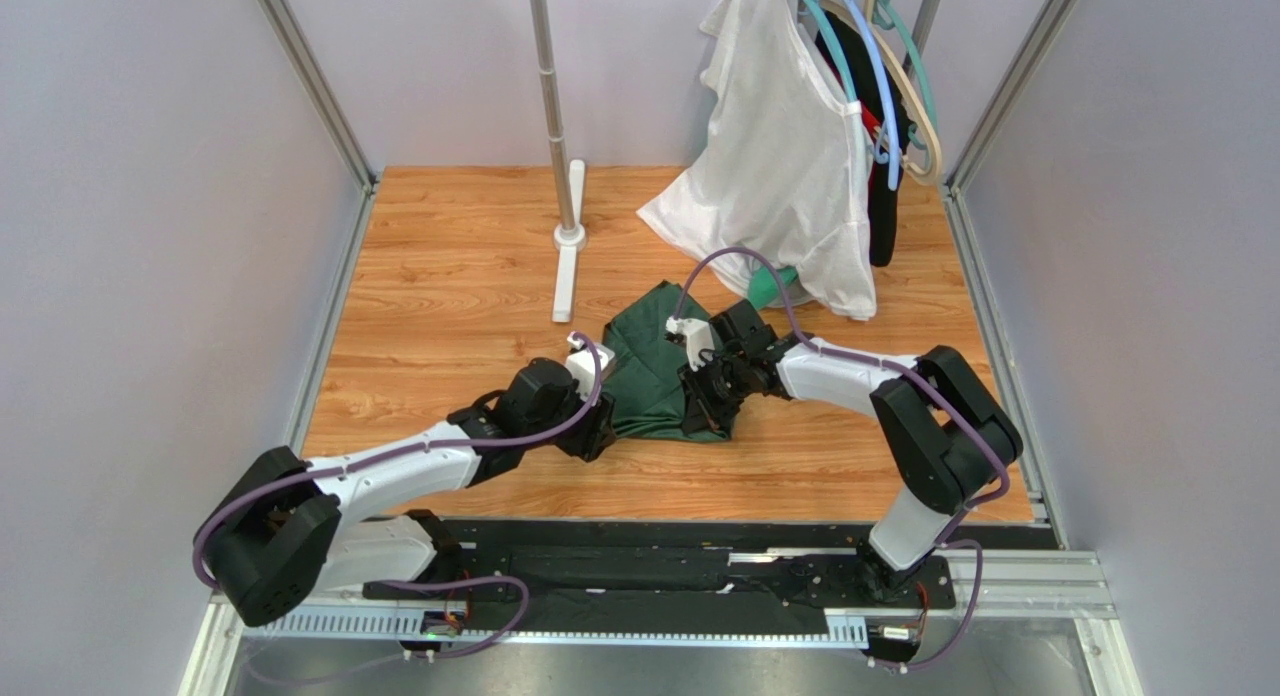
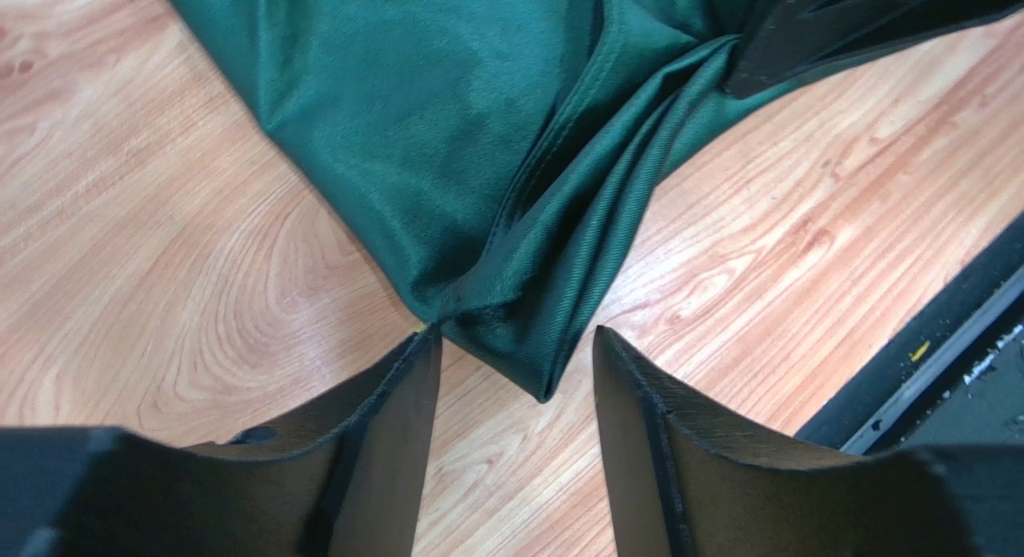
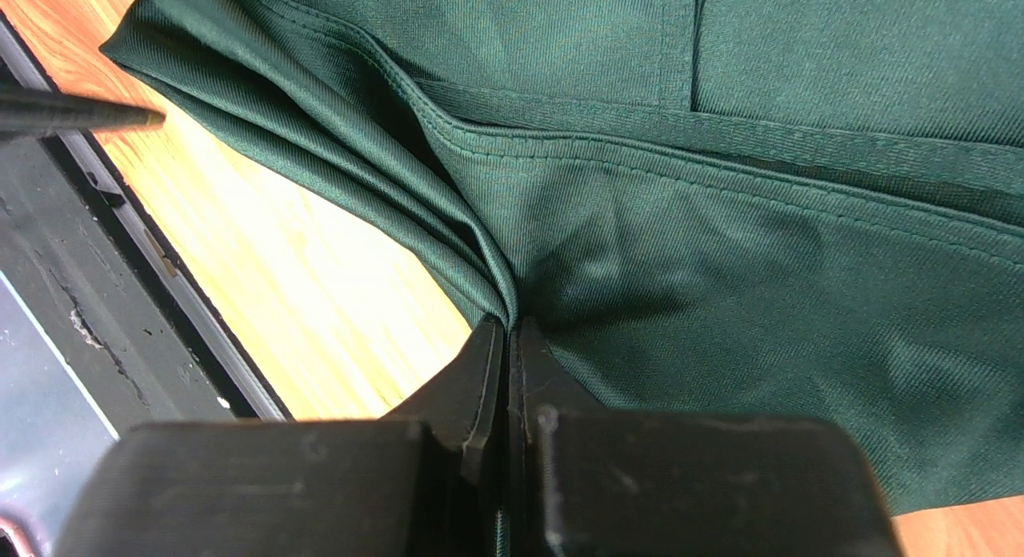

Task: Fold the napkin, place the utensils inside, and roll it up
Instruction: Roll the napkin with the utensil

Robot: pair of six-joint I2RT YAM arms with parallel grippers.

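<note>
Top view: napkin [image 1: 649,369] lies mid-desk [image 1: 451,276], bunched in loose folds, no clear long axis. Left pincer [image 1: 597,423] at its near-left corner, right pincer [image 1: 709,414] at its near-right edge.

Left wrist: napkin corner points toward camera, between the left pincer's parted jaws (cloth unclamped).

Right wrist: right pincer jaws together, clamped on a napkin fold; stitched hems run across the view.

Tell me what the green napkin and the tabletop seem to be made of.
The napkin looks like woven cloth with a slight sheen: fine twill ribs, stitched hems and soft folds show. Cotton or polyester, I cannot tell. The tabletop looks like wood or wood-pattern laminate, smooth, with grain and plank seams.
</note>
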